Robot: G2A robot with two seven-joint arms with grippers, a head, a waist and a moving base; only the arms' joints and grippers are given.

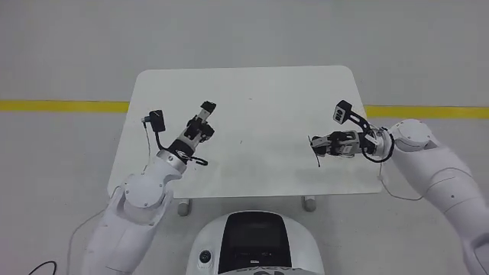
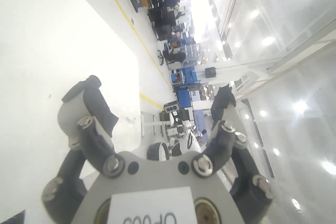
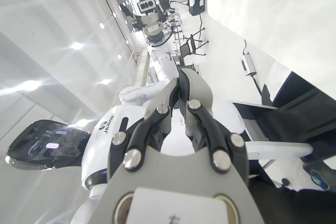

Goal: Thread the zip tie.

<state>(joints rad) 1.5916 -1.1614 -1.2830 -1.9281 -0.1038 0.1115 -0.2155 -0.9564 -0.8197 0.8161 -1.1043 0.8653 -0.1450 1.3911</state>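
Observation:
A thin black zip tie [image 1: 318, 157] sticks out to both sides of the tip of my right gripper [image 1: 314, 143], over the right part of the white table [image 1: 252, 92]. That gripper's fingers [image 3: 183, 83] are pressed together, shut on the tie; the tie itself is hidden in the right wrist view. My left gripper [image 1: 206, 111] is held over the left part of the table, facing the right one across a wide gap. Its two fingers [image 2: 89, 93] stand well apart, open, with nothing between them [image 2: 157, 88].
The table's near edge [image 1: 244, 195] runs just below both arms. A yellow floor line [image 1: 61, 105] passes behind the table. In the left wrist view the other arm's gripper [image 2: 173, 114] shows farther off past the table corner.

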